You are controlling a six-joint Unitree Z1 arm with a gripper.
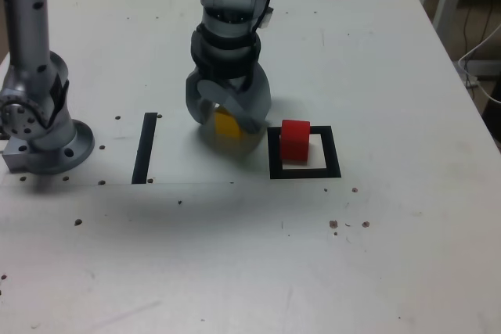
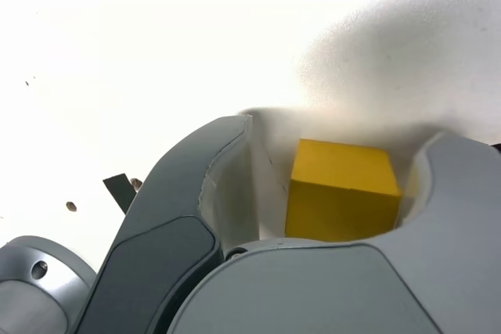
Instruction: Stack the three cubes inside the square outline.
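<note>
A yellow cube [image 1: 228, 126] sits on the white table between the two grey fingers of my gripper [image 1: 226, 121], just to the exterior view's left of the square outline [image 1: 304, 171]. In the wrist view the yellow cube [image 2: 340, 189] fills most of the space between the jaws of the gripper [image 2: 344, 140]; one jaw looks to be against it, and the other is close beside it. Whether they press on it I cannot tell. A red cube [image 1: 295, 138] stands inside the square outline, toward its left side.
The arm's grey base [image 1: 39, 134] stands at the exterior view's left. A narrow black strip [image 1: 145, 149] lies on the table between the base and the gripper. Small dark specks dot the table surface [image 1: 235, 256]. Chair legs show off the table's far right edge.
</note>
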